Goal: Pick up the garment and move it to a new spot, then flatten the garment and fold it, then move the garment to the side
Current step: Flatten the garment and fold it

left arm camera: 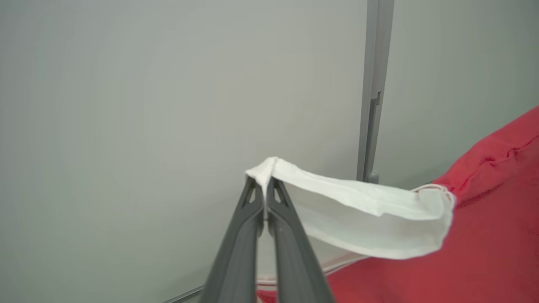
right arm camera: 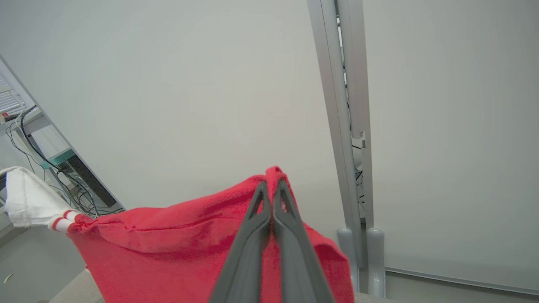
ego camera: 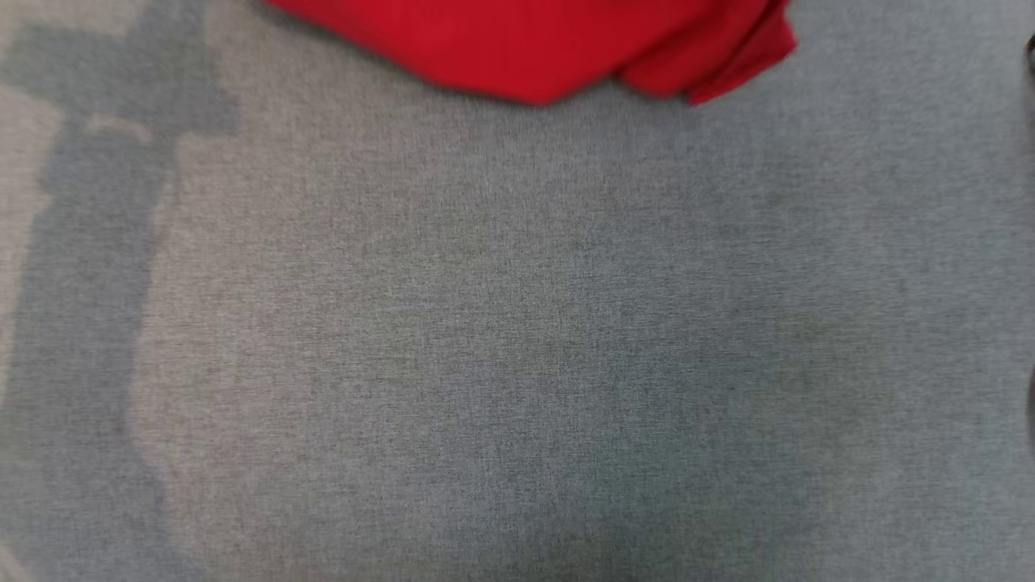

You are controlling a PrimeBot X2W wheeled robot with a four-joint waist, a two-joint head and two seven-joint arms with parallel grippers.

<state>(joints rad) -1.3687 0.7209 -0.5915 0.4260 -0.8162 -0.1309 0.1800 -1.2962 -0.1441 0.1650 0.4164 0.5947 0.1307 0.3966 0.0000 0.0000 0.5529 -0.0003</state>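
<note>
The red cloth garment [ego camera: 550,40] is blurred in the head view and cut off by the top edge. The edges of the grey woven surface [ego camera: 517,339] lie out of frame. Dark shapes [ego camera: 1032,48] at the right edge cannot be identified. In the right wrist view, the garment's middle is hidden behind the dark fingers [right arm camera: 294,244] of the right gripper [right arm camera: 270,183], and its lower part is cropped.

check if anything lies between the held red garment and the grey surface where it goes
Nothing visible does. The left gripper and right gripper both pinch the garment, and the grey surface below it lies bare.
</note>
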